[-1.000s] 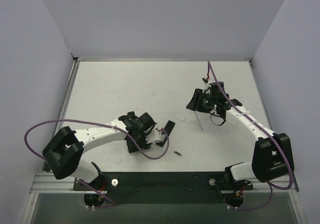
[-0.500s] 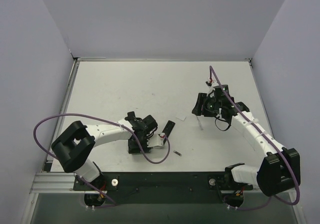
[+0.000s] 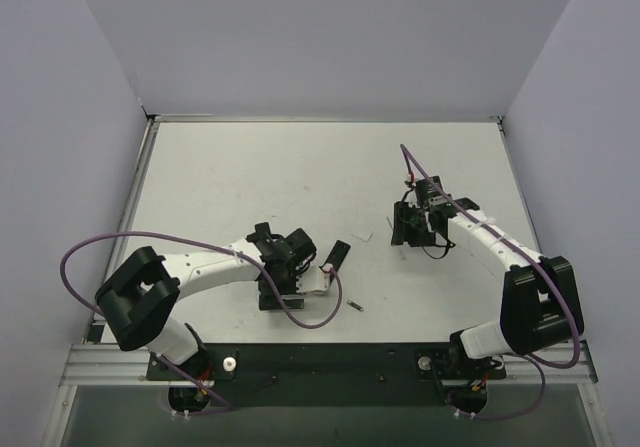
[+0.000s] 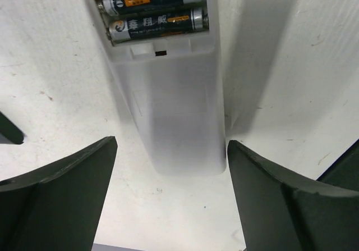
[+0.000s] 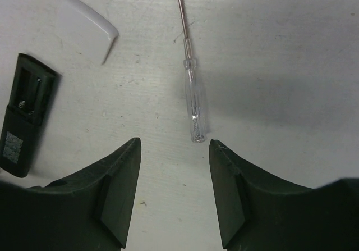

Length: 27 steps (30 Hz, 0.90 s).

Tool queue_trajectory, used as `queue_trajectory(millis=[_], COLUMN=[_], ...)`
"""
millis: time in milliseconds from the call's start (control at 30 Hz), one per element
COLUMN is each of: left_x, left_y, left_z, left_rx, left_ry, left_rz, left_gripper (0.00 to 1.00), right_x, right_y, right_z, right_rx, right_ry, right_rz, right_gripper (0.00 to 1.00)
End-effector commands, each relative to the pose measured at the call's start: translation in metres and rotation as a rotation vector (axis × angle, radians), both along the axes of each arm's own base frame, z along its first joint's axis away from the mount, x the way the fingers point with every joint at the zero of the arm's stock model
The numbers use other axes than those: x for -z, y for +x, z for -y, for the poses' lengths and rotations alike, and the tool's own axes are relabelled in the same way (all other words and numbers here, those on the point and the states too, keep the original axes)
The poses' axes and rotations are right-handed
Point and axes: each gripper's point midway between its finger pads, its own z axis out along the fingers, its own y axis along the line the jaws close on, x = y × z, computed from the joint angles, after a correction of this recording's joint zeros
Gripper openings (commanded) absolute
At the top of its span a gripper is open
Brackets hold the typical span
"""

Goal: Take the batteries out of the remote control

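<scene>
The left tool [image 4: 171,144] is held wide open astride a whitish block [image 4: 176,122]. A clear gap is seen at one finger and the other stands just beside the block's edge, so nothing is gripped. Just ahead of its fingertips, two batteries [image 4: 157,22] are seated side by side in the block's uncovered bay. They are dark cylinders with orange print and silvery ends.

The right tool [image 5: 175,143] is likewise open and empty. The clear handle of a screwdriver [image 5: 192,102] lies just beyond its fingertips, with the thin shaft pointing away. Ahead and off to one side lies the remote control [image 5: 25,113], a slim black bar. Its bay is uncovered and apparently emptied, and a spring is visible inside. A small white lid [image 5: 87,29] lies farther ahead. One loose battery [image 3: 355,306] rests on the worktop [image 3: 230,177] near the left tool.

The seated pair is judged not yet lifted. The next move is thought to call for the screwdriver to be grasped and the block steadied, so the cells can be levered out.
</scene>
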Motion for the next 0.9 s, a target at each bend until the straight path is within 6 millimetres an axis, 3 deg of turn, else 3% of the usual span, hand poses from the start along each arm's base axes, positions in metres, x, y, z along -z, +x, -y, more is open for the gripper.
queue_trajectory(millis=[0,133,267,433,533,567,633,733,800,833,867], left_x=[-0.026,-0.042,-0.088,-0.187,-0.236,-0.238,-0.245,-0.240,-0.244,-0.239,-0.246], left_y=[0.006,0.010,0.032,0.062,0.082,0.090,0.087,0.084,0.082,0.083,0.081], left_z=[0.017,0.015,0.028,0.059,0.051,0.044,0.057,0.077,0.079,0.080,0.076], left_rx=[0.013,-0.007,-0.069,-0.265,-0.581,-0.680,-0.729,-0.736,-0.783,-0.796,-0.807], left_ry=[-0.094,-0.101,-0.228,-0.629,-0.801,-0.810,-0.892,-0.979,-1.043,-1.071,-1.114], left_rz=[0.062,0.118,0.280,0.521,0.627,0.642,0.521,0.375,0.357,0.349,0.357], left_gripper=[0.91,0.91,0.91,0.97,0.97,0.97,0.97,0.95,0.91,0.91,0.89], right_x=[0.012,0.021,0.028,0.034,0.038,0.041,0.045,0.054,0.056,0.056,0.054], right_y=[-0.002,-0.002,0.001,0.009,0.011,0.011,0.008,0.003,0.002,0.001,0.003], right_z=[0.006,0.010,0.011,0.009,0.005,0.004,0.000,0.000,0.002,0.000,-0.001], right_rx=[0.012,0.035,0.043,0.051,0.051,0.052,0.045,0.049,0.054,0.045,0.043], right_ry=[-0.045,-0.069,-0.087,-0.108,-0.134,-0.146,-0.161,-0.177,-0.195,-0.198,-0.196], right_rz=[-0.084,-0.112,-0.134,-0.150,-0.152,-0.156,-0.162,-0.182,-0.176,-0.169,-0.150], right_gripper=[0.47,0.45,0.43,0.38,0.37,0.37,0.37,0.35,0.29,0.21,0.17])
